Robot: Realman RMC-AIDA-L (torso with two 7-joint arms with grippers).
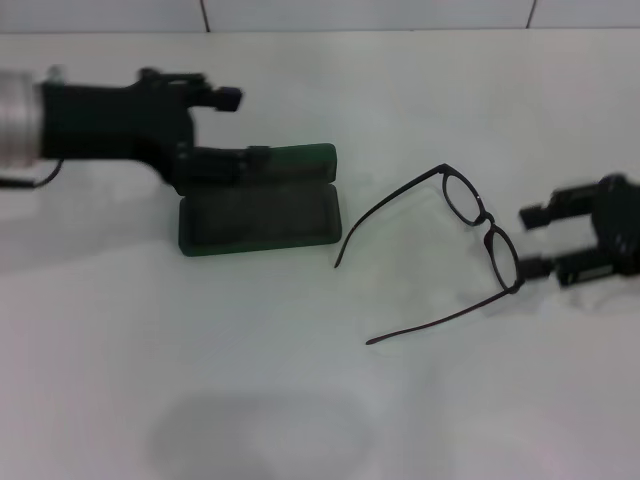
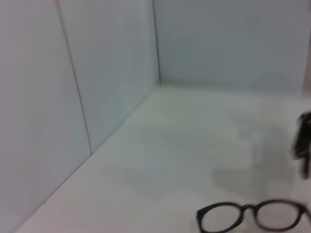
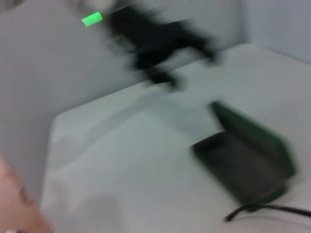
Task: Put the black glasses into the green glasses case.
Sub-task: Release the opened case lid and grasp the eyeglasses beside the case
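The green glasses case (image 1: 258, 200) is lying open on the tabletop (image 1: 300, 400), lid raised toward the far side. The left hand (image 1: 215, 125) is moving through the air, high above the tabletop — it is not gripping the lid. The black glasses (image 1: 450, 250) are lying unfolded to the right of the case, temples pointing toward it. The right hand (image 1: 540, 240) is moving, open, well above the tabletop near the frame's right edge, holding nothing. Judgement: the pickup step is in hand — next, the fingers must close on the frame without bending it.
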